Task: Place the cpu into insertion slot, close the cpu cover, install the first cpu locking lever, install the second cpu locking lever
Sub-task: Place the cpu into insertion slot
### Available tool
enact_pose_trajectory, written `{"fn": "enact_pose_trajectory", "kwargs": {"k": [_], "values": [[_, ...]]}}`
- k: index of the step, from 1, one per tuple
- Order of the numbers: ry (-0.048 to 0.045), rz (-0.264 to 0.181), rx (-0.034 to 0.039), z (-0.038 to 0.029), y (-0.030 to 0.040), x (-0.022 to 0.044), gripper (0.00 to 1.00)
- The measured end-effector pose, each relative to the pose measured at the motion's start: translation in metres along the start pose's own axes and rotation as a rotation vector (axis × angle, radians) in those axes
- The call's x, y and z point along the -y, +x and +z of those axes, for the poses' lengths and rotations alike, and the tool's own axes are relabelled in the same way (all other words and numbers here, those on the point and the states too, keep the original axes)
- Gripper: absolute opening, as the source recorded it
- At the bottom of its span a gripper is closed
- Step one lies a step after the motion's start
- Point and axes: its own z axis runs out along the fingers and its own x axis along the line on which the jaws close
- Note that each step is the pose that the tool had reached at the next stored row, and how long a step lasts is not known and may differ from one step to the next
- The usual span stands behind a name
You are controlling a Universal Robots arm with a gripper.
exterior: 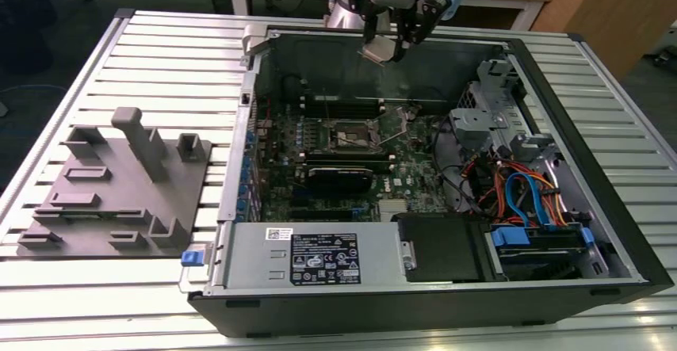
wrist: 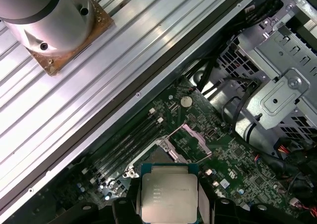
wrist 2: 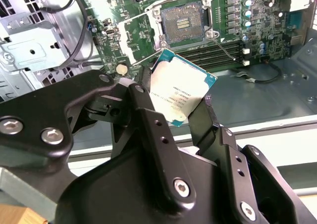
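The open computer case (exterior: 423,315) lies at the near edge of the slatted metal table (exterior: 106,311). Along the near wall of the case sits the grey power supply (exterior: 317,260), with a black drive bay (exterior: 445,248) just beside it. On the exterior view's left, apart from the case, a grey fixture plate (exterior: 116,200) rests on the table. On the exterior view's right, inside the case, there are a bundle of blue and orange cables (exterior: 524,196) and, behind it, a metal drive cage (exterior: 481,117).

Farther in is the green motherboard (exterior: 277,181). A long black module (exterior: 338,178) lies across it, and just behind this module is the insertion slot (exterior: 354,135). The slot is uncovered and its dark centre shows. The cpu cover (wrist: 193,139) is swung up at one side of the slot. A thin wire lever (wrist 2: 225,48) sticks out from a corner of the slot, over the long memory slots (wrist 2: 198,48). These memory slots run between the slot and the far wall of the case. A round coin battery (wrist 2: 121,69) sits near the cover.

Above the far wall of the case, high over the board, the gripper (exterior: 388,48) is closed on the cpu (exterior: 378,52). Its black fingers (wrist 2: 143,115) press two opposite edges of the chip. The chip is tilted, its silvery top shows in both wrist views, and it is well apart from the slot. Beyond the case, the round arm base (wrist: 44,16) is bolted to the table.
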Motion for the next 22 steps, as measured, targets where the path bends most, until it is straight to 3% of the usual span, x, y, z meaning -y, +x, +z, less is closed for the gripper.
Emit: {"fn": "enact_pose_trajectory", "kwargs": {"k": [22], "values": [[-0.0012,0.069,0.0063,0.0003,0.0,0.0,0.54]]}}
